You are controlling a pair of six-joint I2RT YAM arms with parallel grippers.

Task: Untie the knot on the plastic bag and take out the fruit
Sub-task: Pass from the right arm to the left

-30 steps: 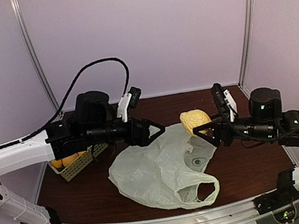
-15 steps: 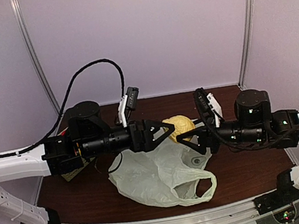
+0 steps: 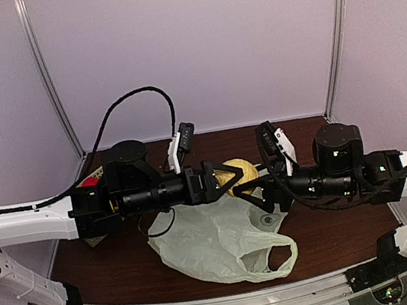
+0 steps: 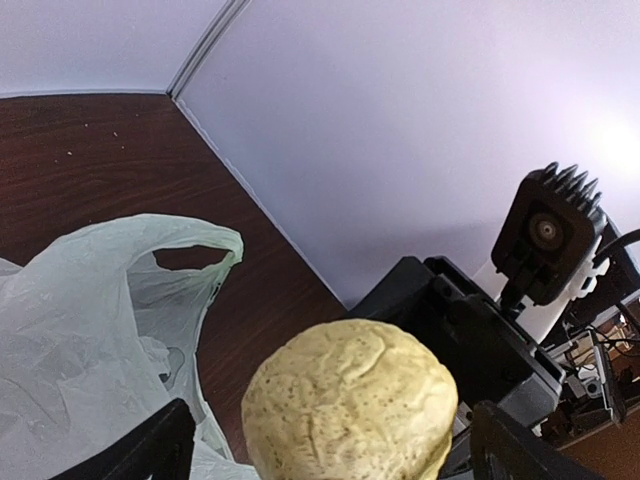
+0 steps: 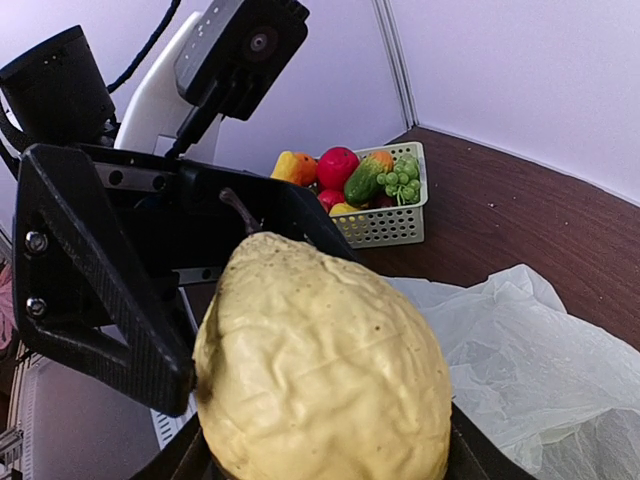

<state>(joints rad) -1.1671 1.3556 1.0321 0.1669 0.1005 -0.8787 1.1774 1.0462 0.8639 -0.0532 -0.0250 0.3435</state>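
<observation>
right end effector (image 3: 253, 182): clenched on the fruit (image 5: 320, 370), holding it up off the tabletop (image 3: 330, 217)
left end effector (image 3: 223, 180): spread wide, one finger either side of the same fruit, gap on both sides
fruit: pale yellow, bumpy wrinkled skin, short dark stem; sits between the two end effectors
plastic bag (image 3: 210, 240): below both end effectors, slumped flat, handle loop (image 3: 270, 254) lying open on the near side
room: bare tabletop under the right end effector's arm; basket (image 5: 385, 220) of mixed fruit beyond the left end effector, by the wall
</observation>
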